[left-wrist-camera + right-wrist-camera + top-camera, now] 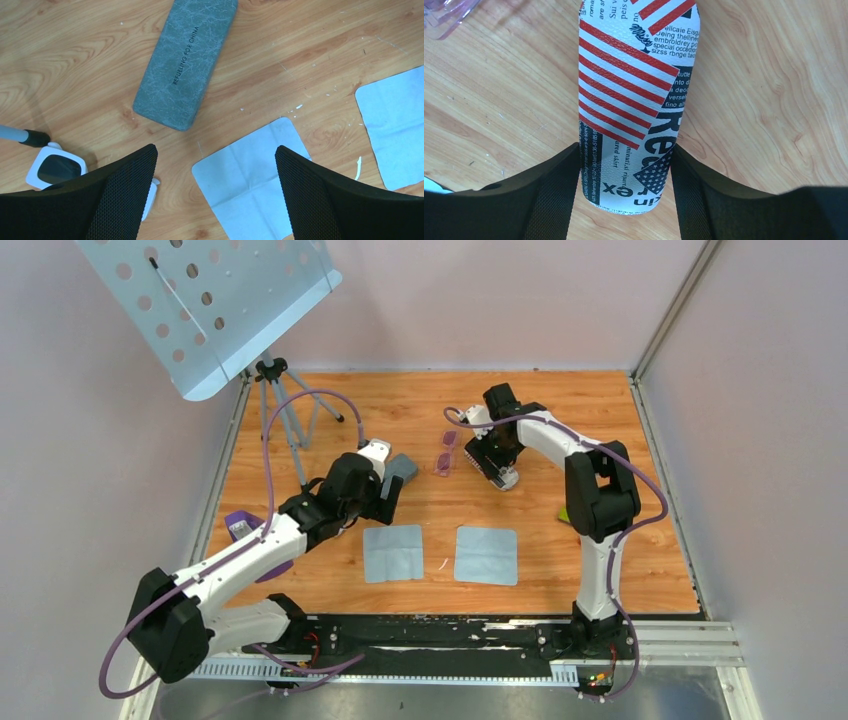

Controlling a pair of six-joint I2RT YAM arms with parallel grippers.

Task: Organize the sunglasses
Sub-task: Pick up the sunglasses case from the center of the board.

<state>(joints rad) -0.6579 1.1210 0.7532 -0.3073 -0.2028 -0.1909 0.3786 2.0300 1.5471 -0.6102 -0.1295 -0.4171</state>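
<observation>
1. Orange-brown wooden table (650, 540), with pale walls around.
2. Right arm (600, 500) up from its base, elbow high, bent down onto the far middle of the table. Left arm (250, 550) low and stretched diagonally toward the centre.
3. Two square light-blue cloths (393, 552) (486, 555), flat and side by side near the front edge.
4. Right gripper (625, 147) partly closed, black mesh pads against both long sides of the oblong flag-patterned glasses case (634, 75), clamped near its rounded end.
5. Left gripper (215, 150) spread wide above the wood, grasping nothing.
6. Marbled blue-grey oblong case (185, 65) flat beyond those fingers, apart from them.
7. Small sunglasses (445, 453) with purple-pink lenses and a thin purple frame, on the table just beside the flag-patterned case, untouched.
</observation>
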